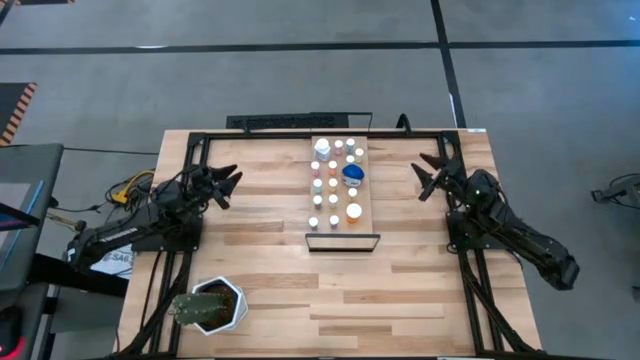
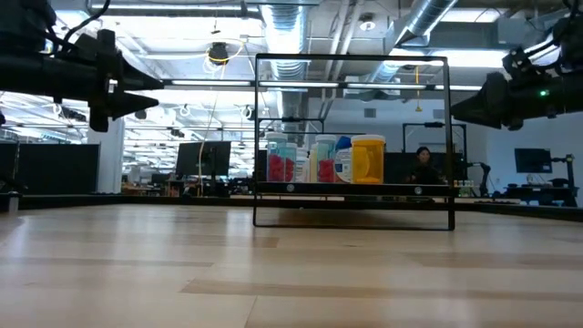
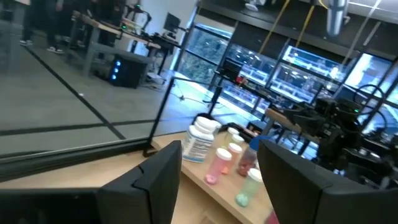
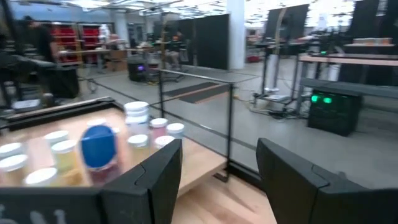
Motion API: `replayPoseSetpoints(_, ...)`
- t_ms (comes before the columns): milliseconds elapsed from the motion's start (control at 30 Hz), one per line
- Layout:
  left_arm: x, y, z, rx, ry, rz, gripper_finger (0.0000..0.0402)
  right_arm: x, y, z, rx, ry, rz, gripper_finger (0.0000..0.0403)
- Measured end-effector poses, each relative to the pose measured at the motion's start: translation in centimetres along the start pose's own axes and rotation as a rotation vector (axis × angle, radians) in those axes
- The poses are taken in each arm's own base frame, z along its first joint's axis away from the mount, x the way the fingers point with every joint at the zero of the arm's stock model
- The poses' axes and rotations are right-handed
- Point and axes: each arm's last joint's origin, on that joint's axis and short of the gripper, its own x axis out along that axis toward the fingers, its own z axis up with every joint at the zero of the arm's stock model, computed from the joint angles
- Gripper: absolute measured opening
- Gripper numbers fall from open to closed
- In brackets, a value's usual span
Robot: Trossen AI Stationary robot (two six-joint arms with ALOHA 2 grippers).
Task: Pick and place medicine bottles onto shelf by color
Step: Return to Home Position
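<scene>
**Bottles hard to read, arms cut off**

From above, the bottles (image 1: pixel 338 180) on the shelf (image 1: pixel 364 225) are too small to read labels, and several body colours cannot be told. At table height they overlap behind the shelf's dark frame (image 2: pixel 353 60). The yellow bottle (image 2: pixel 368 159) hides whatever stands behind it, so they cannot be counted. Both wrist views blur the bottles. Each wrist view cuts off its own gripper at the picture's edge: left gripper (image 3: pixel 219 155), right gripper (image 4: pixel 219 155). A person (image 2: pixel 422 164) beyond the table is too small to make out.
</scene>
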Motion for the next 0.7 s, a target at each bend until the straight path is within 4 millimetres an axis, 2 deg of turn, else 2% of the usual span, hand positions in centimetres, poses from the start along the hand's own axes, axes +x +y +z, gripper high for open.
replayPoseSetpoints(367,0.1,1.0,0.4,0.008,-0.045,0.100,0.0198,-0.1,-1.9,0.1,-0.008,-0.006,-0.193,0.0228)
replayPoseSetpoints(700,0.1,1.2,0.5,0.009,-0.056,0.126,0.0198,-0.3,-2.6,0.1,-0.012,-0.008,-0.271,0.0228)
